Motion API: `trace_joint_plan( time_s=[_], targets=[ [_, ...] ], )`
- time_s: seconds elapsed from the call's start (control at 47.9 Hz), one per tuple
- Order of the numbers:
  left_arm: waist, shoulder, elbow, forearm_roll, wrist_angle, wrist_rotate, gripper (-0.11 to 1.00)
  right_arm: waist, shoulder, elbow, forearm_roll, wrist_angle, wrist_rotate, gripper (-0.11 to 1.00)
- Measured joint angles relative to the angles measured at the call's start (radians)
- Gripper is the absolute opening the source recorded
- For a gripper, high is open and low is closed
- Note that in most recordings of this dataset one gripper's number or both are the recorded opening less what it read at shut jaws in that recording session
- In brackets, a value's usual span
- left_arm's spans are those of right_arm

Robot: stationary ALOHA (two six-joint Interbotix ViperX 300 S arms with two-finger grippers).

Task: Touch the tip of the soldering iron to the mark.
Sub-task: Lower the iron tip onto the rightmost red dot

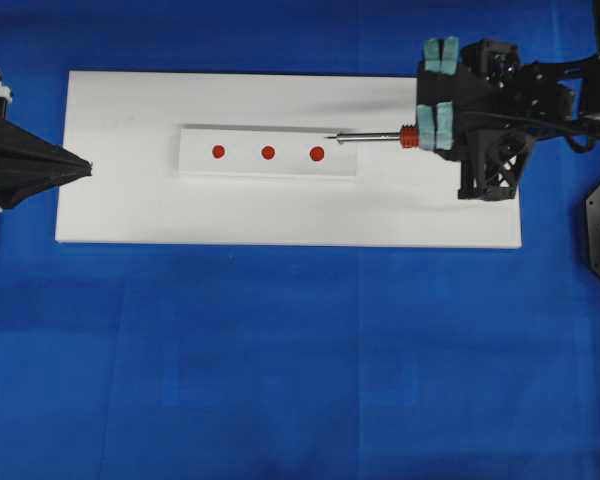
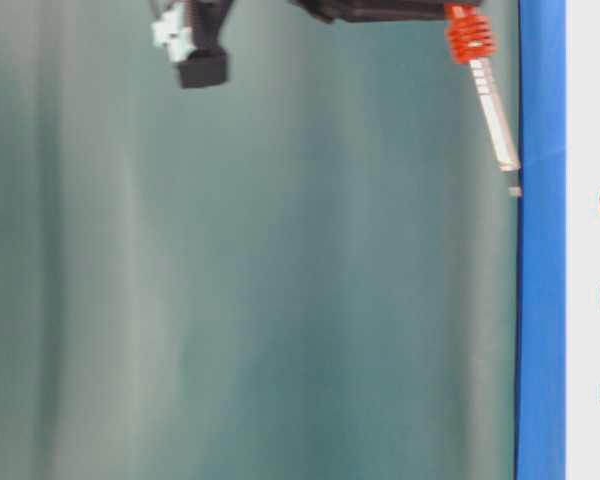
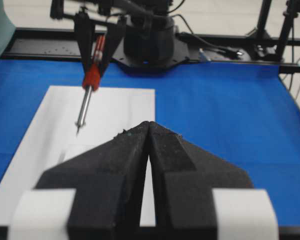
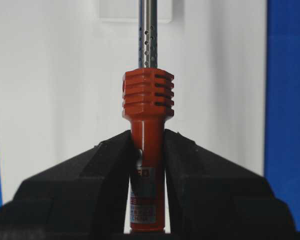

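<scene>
The right end effector (image 4: pixel 147 165) grips the soldering iron (image 1: pixel 380 138), its tip (image 1: pixel 329 138) near a red mark (image 1: pixel 317 153), while the left end effector (image 3: pixel 149 150) is closed and empty.

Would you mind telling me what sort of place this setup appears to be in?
Most likely a robotics lab bench: a blue-covered tabletop on a black frame, a white board with red dot marks, and the right gripper holding a soldering iron.
</scene>
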Motion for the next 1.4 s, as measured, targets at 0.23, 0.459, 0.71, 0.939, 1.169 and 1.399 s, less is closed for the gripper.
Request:
trace_joint_plan(
  time_s=[0.23,0.459,0.71,0.939,1.169,1.399],
  targets=[
    [0.000,0.000,0.000,0.000,0.000,0.000,0.00,0.002,0.086,0.026,0.000,-0.083,0.000,0.06],
    [-0.002,0.000,0.000,0.000,-0.002,0.000,0.00,0.002,0.144,0.029,0.000,-0.129,0.002,0.06],
    [0.000,0.000,0.000,-0.002,-0.002,0.000,0.00,0.000,0.155,0.029,0.002,-0.135,0.000,0.06],
    [0.000,0.000,0.002,0.000,-0.002,0.000,0.00,0.000,0.155,0.031,0.002,-0.135,0.000,0.06],
    [0.000,0.000,0.002,-0.002,-0.002,0.000,0.00,0.002,0.155,0.029,0.002,-0.135,0.002,0.06],
    [0.000,0.000,0.002,-0.002,-0.002,0.000,0.00,0.000,0.155,0.031,0.002,-0.135,0.000,0.06]
  ],
)
